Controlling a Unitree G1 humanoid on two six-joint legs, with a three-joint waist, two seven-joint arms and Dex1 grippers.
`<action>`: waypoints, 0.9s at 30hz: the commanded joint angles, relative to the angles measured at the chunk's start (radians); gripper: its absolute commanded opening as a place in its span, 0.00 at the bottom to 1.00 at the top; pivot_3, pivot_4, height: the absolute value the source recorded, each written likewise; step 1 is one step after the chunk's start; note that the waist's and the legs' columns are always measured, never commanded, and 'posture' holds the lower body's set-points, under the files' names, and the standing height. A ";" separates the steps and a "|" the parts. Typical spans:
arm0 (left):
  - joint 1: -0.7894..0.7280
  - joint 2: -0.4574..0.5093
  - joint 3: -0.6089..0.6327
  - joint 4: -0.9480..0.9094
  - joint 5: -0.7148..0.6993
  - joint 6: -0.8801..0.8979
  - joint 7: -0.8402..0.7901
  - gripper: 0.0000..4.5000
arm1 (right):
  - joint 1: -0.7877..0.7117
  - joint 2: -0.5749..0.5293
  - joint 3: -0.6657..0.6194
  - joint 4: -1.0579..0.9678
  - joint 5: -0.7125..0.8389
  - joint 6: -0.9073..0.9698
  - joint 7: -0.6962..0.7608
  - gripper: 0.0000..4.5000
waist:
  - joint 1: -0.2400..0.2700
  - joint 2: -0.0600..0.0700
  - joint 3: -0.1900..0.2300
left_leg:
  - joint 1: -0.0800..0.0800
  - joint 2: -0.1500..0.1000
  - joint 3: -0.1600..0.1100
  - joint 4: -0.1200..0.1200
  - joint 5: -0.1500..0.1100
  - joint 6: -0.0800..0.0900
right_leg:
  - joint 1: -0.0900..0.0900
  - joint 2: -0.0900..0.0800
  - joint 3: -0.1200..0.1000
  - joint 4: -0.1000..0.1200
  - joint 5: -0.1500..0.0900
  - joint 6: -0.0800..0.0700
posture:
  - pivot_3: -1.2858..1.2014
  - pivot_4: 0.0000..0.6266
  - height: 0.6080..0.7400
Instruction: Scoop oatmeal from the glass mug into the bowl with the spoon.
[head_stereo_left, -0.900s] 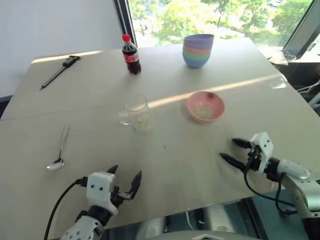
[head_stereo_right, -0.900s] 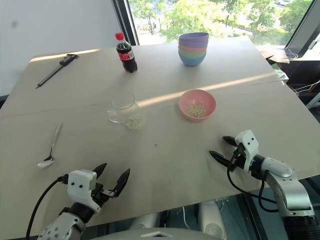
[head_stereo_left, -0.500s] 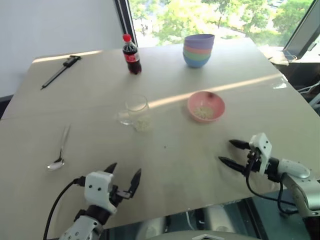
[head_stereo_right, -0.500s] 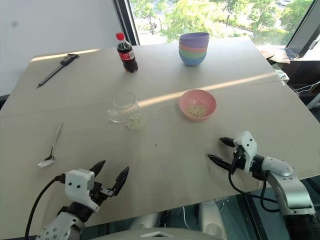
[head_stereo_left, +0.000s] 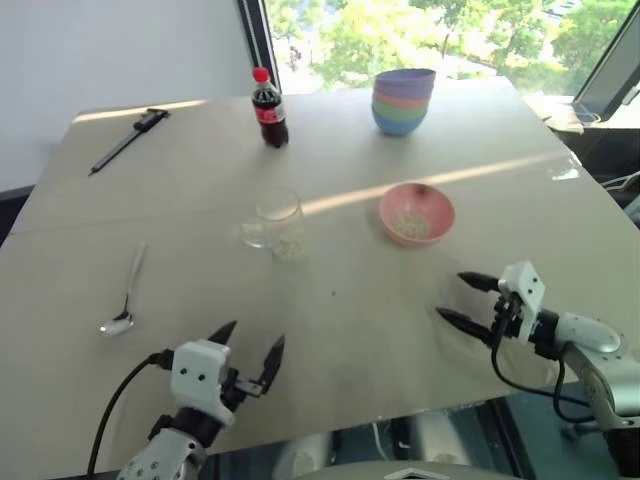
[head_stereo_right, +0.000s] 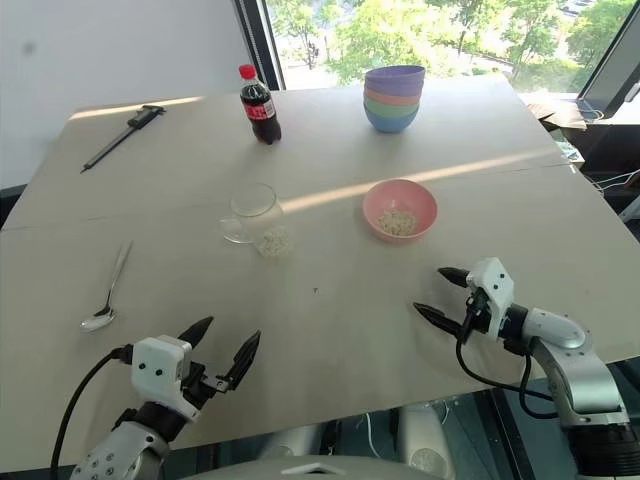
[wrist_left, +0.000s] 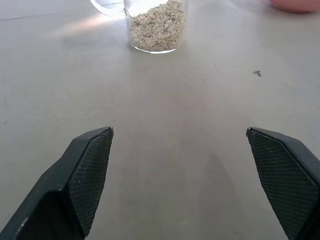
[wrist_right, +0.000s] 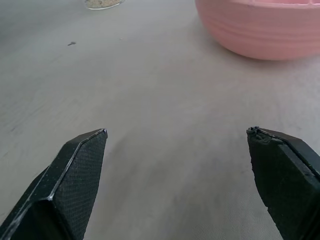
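Both grippers, left (head_stereo_left: 247, 352) and right (head_stereo_left: 465, 298), gape empty above table's near edge (head_stereo_left: 330, 425); spoon (head_stereo_left: 126, 298) lies near left edge.

Clear glossy glass mug (head_stereo_right: 253, 212), shiny metal spoon (head_stereo_right: 106, 295), smooth pink plastic bowl (head_stereo_right: 399, 209) (faintly ribbed outside); matt pale table (head_stereo_right: 330, 320).

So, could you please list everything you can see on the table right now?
table: one, pale beige.
glass mug: one, clear, table middle.
oatmeal: pale beige flakes, in the mug's bottom; some also in the bowl.
bowl: one, pink, right of the mug.
spoon: one, silver, lying at left.
cola bottle: one, dark, red cap, far side.
stacked bowls: one stack, purple on top, far side.
long dark tool: one, far left.
left gripper: black fingers, open, empty.
right gripper: black fingers, open, empty.
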 joint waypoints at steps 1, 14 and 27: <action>0.001 0.004 0.018 -0.003 0.003 -0.025 0.007 0.99 | 0.007 0.005 -0.005 -0.007 -0.011 -0.061 -0.001 1.00 | 0.000 0.000 0.000 | 0.000 0.000 0.000 0.000 0.000 0.000 | 0.000 0.000 0.000 0.000 0.000 0.000 | 0.52 0.24 1.00; -0.312 0.245 0.497 0.275 -0.190 0.176 0.033 0.99 | -0.073 -0.049 0.051 -0.316 0.333 0.246 0.103 1.00 | 0.000 0.001 0.001 | 0.001 0.000 -0.003 0.002 0.001 -0.002 | 0.000 0.002 -0.002 0.006 0.002 -0.001 | 0.52 0.24 1.00; -0.458 0.463 0.473 0.765 -0.148 0.339 -0.129 0.99 | -0.290 -0.032 0.095 -0.360 0.411 0.343 0.056 1.00 | 0.004 0.001 0.001 | -0.001 -0.004 -0.002 0.003 0.004 -0.008 | -0.006 -0.002 -0.001 0.013 0.003 0.000 | 0.52 0.24 1.00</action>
